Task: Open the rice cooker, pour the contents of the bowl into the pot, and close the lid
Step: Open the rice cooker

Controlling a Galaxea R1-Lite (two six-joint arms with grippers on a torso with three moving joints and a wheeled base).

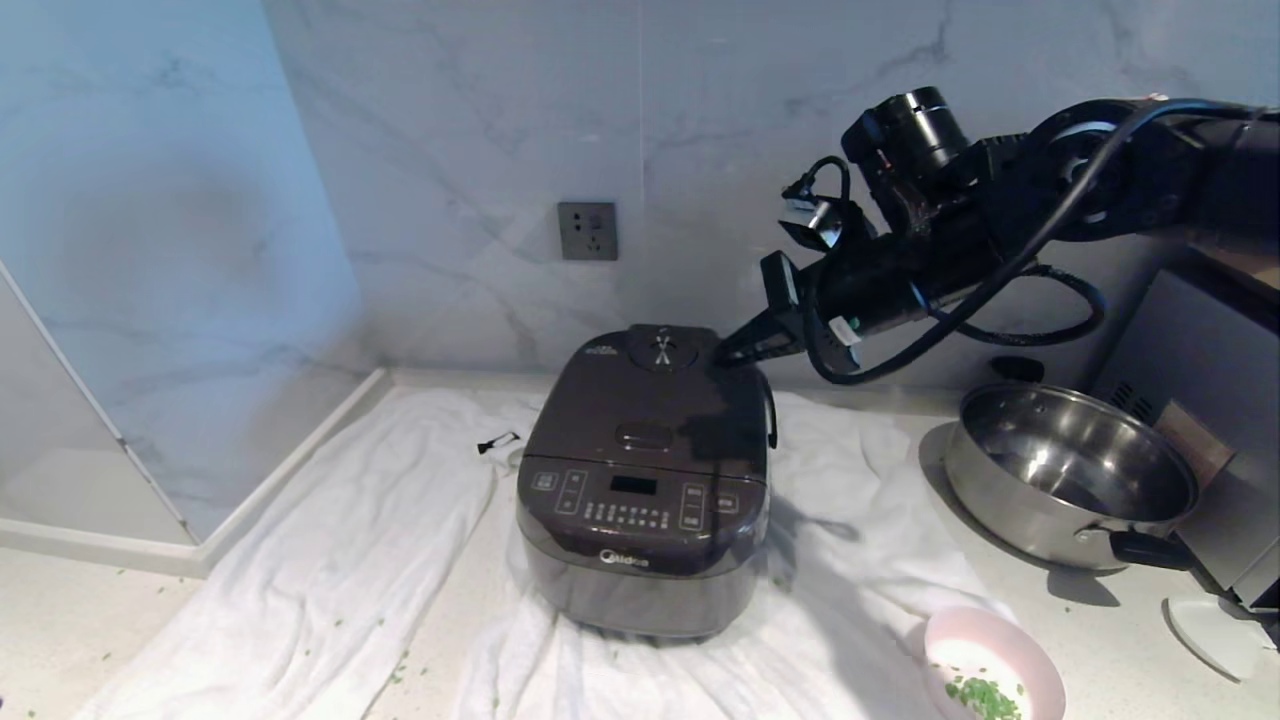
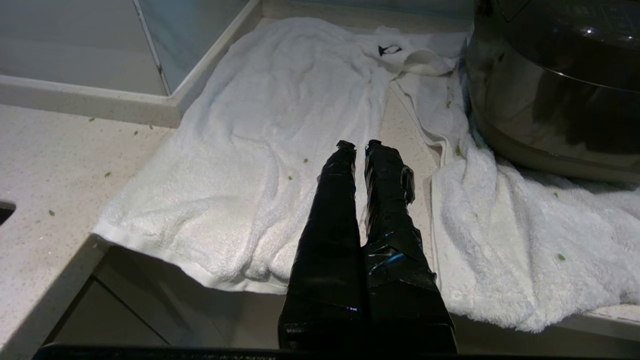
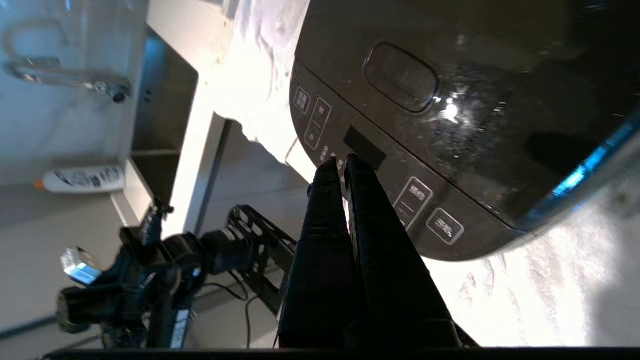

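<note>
Cooker (image 1: 645, 480) sits closed on the desk (image 1: 1110, 630). Right gripper (image 1: 728, 352), fingers pressed together and empty, hovers over the lid (image 1: 650, 400) rear; the release button (image 1: 644, 436) lies forward of it. Left gripper (image 2: 359, 146), nearly closed, is parked farther off.

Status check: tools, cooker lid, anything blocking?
Right tool shut, above lid's rear. Left tool shut, parked low over towel. Lid closed. Nothing in the way.

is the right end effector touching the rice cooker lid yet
Cannot tell. In the head view the shut right end effector overlaps the rear right edge of the lid, with no plain gap or contact; the right wrist view doesn't settle it either.
</note>
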